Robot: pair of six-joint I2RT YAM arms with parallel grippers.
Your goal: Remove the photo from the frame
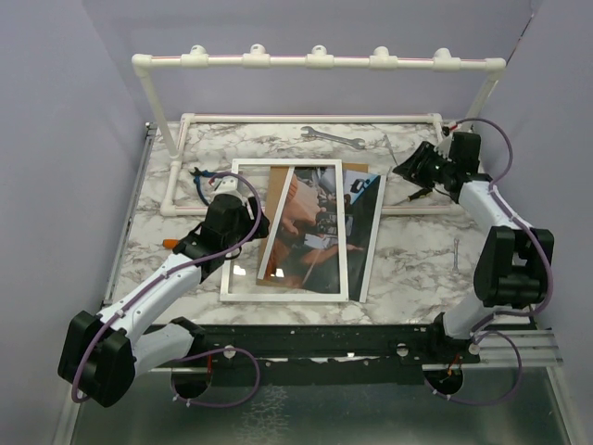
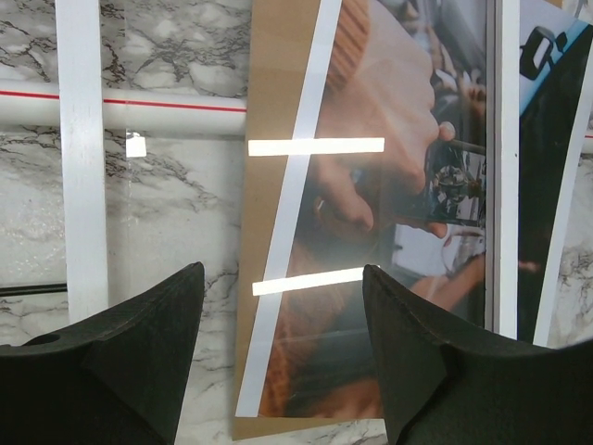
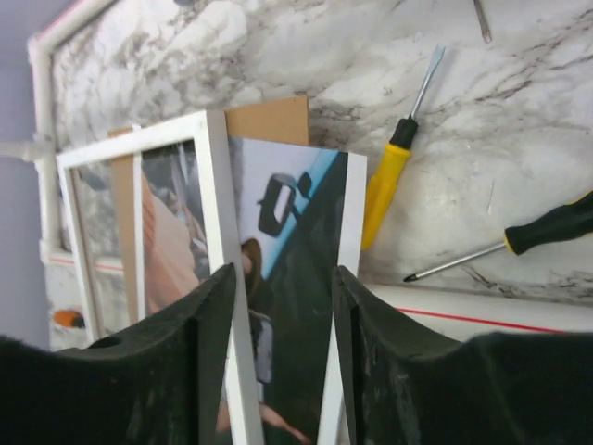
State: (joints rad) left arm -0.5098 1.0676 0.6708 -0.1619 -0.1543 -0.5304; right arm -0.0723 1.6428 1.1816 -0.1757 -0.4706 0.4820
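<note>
The frame [image 1: 229,232] lies flat on the marble table, a white border round glossy glass. The photo [image 1: 315,222] lies askew under the glass, its right side sticking out past the frame's right border. The brown backing board [image 1: 355,168] lies beneath. My left gripper [image 1: 248,236] hovers open and empty over the frame's left part; its view shows the frame border [image 2: 82,185], board [image 2: 278,93] and photo [image 2: 389,185]. My right gripper [image 1: 412,169] is open and empty by the photo's far right corner; its view shows the frame [image 3: 215,204] and photo [image 3: 296,241].
A white pipe rack [image 1: 315,61] stands at the back, its base pipes running under the frame. A wrench [image 1: 332,136] lies at the back. A yellow screwdriver [image 3: 394,176] and a black-handled one [image 3: 547,227] lie by my right gripper. A small tool [image 1: 455,253] lies at the right.
</note>
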